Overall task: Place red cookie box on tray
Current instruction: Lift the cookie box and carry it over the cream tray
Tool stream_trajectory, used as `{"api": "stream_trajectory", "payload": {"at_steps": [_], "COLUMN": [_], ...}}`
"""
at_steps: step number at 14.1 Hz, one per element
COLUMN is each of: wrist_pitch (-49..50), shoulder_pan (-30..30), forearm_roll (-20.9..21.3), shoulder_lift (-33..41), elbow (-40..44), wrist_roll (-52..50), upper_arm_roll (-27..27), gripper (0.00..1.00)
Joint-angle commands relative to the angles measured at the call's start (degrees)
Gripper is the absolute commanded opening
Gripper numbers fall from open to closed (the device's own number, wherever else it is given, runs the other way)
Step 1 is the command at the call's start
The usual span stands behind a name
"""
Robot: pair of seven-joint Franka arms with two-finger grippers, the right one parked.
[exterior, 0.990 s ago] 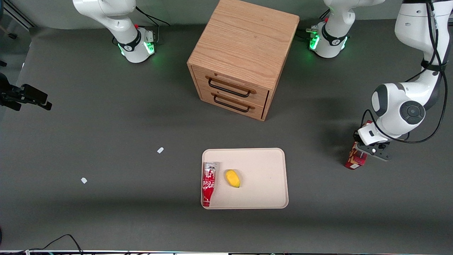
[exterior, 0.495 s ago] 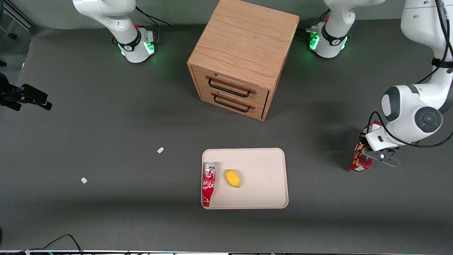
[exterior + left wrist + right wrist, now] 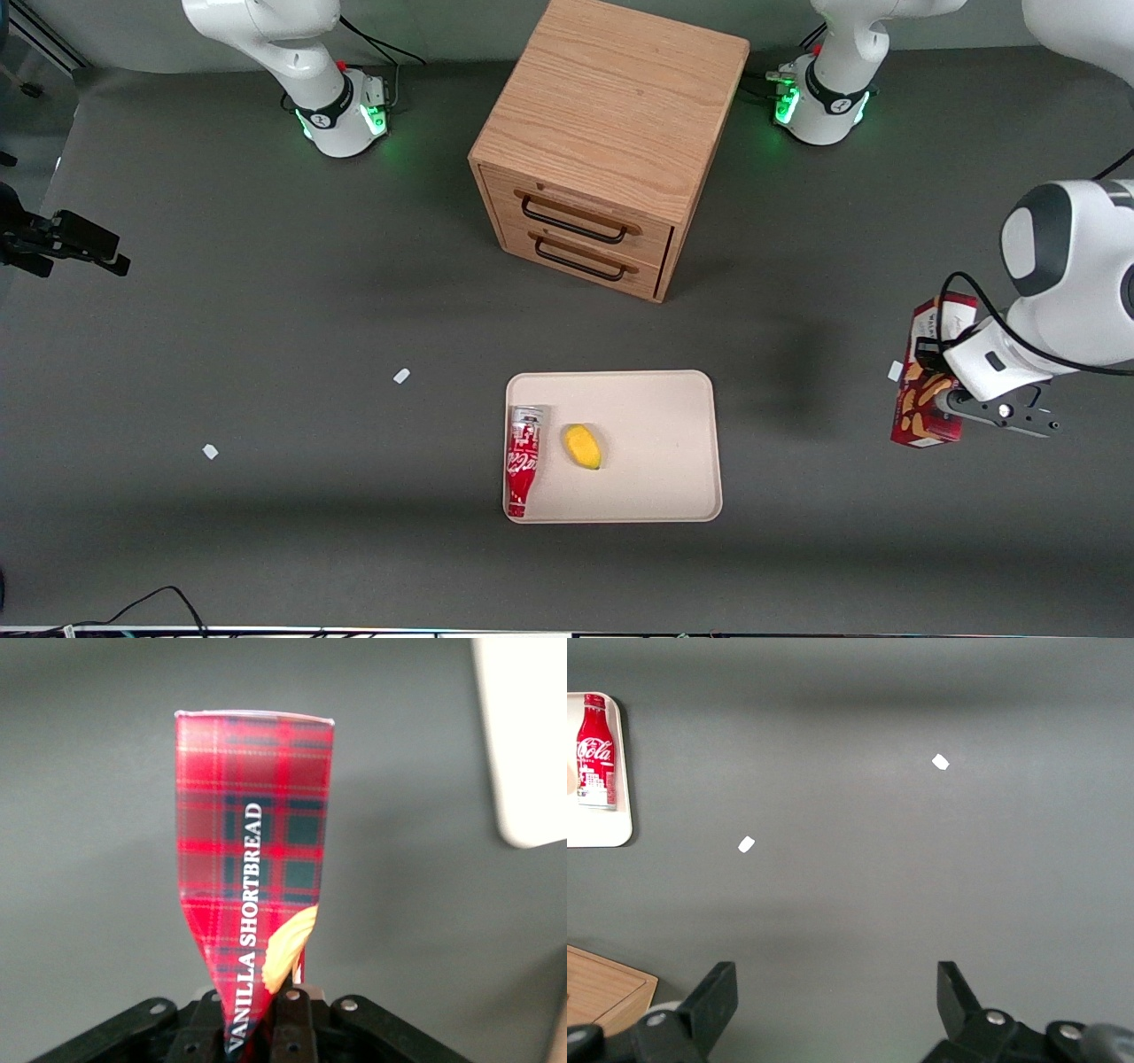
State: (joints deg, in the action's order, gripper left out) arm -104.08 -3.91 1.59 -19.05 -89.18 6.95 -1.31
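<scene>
Front view: gripper at the working arm's end of the desk, fingers clamped on the box, well apart from the tray.

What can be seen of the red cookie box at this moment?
The red cookie box is a slim carton, red tartan with "VANILLA SHORTBREAD" lettering and tan cookie pictures. The gripper is shut on the middle of it, toward the working arm's end of the table. It is well apart from the tray.

Red cookie box partly hidden by claw; fingertips unseen.
</scene>
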Motion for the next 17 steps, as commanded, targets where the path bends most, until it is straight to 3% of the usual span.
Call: {"api": "stream_trajectory", "payload": {"at_steps": [1, 6, 13, 17], "wrist_pitch": [7.5, 1.9, -14.8, -19.1], "shoulder_pan": [-4.2, -10.7, -17.2, -17.8], "forearm_roll": [-2.4, -6.0, -4.4, -2.3], "shoulder_lift": [-5.7, -13.4, -26.8, -30.3], "elbow": [11.9, 17.4, 18.7, 18.5], "wrist_roll": [-9.9, -24.7, -30.1, -32.1], "upper_arm_roll": [-0.9, -2.0, -1.9, -1.9], "gripper": [0.0, 0.0, 0.0, 0.0]}}
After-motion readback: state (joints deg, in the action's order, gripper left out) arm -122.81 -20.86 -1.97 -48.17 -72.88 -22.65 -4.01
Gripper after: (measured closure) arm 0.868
